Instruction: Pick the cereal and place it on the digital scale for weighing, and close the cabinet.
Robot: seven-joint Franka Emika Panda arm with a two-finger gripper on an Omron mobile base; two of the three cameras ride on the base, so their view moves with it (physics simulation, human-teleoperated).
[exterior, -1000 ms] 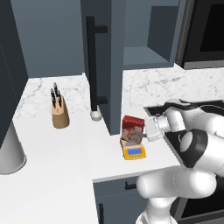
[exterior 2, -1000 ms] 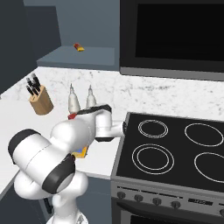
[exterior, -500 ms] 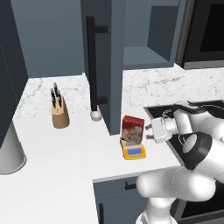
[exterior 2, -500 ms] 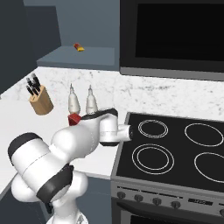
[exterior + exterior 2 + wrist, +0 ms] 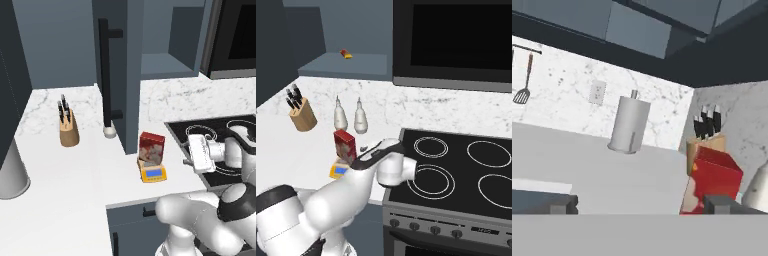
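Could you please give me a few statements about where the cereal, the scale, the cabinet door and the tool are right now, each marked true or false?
1. The cereal stands upright on the digital scale. True.
2. The cabinet door is shut. False: it stands open, its edge and black bar handle toward the left base camera.
3. The tool grips the cereal. False: in the hand view its fingertips are spread wide and hold nothing, with the box beyond them.
4. A knife block sits on the counter to the left of the scale in the left base view. True.
5. The scale sits on the stove. False: it rests on the white counter beside the stove.
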